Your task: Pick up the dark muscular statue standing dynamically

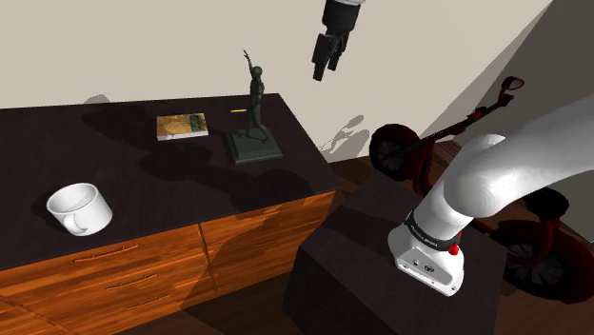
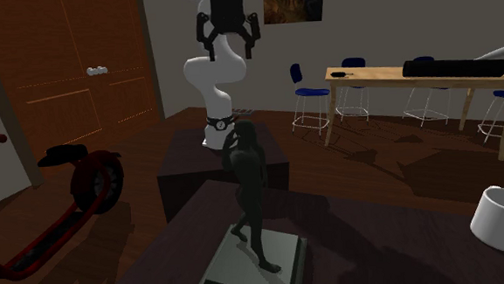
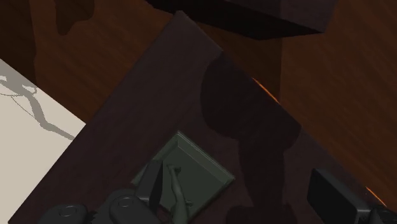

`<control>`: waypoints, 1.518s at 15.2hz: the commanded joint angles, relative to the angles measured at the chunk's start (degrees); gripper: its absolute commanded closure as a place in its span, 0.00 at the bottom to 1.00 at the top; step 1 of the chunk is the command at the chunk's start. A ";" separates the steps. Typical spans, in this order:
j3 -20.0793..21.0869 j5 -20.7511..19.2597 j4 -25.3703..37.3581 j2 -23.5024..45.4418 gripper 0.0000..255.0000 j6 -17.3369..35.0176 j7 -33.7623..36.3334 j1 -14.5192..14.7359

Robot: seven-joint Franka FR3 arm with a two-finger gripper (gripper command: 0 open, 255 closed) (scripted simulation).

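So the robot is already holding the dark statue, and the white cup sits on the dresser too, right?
Not holding it. The gripper hangs open in the air above the statue and touches nothing, as the shoulder view shows. The white cup does sit on the dresser.

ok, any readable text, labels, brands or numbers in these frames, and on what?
No text can be read.
book on the dresser: pictured cover, any lettering too small to read.
round mark on the arm's base: too small to read.
framed picture on the wall: no legible words.
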 commanded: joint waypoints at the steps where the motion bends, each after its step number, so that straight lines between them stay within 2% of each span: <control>1: 0.33 -0.82 2.89 4.62 0.00 1.30 0.13 -0.28; 11: 1.70 -6.03 25.88 29.17 0.00 0.87 1.83 -0.77; 15: 1.79 -8.35 38.05 39.58 0.00 -1.78 2.35 -0.24; 19: 1.50 -10.56 53.41 51.23 0.00 -6.33 2.34 0.85; 20: 1.42 -10.79 55.56 52.76 0.00 -7.05 2.28 1.04; 23: 1.37 -10.80 52.90 52.53 0.00 -4.63 2.52 0.95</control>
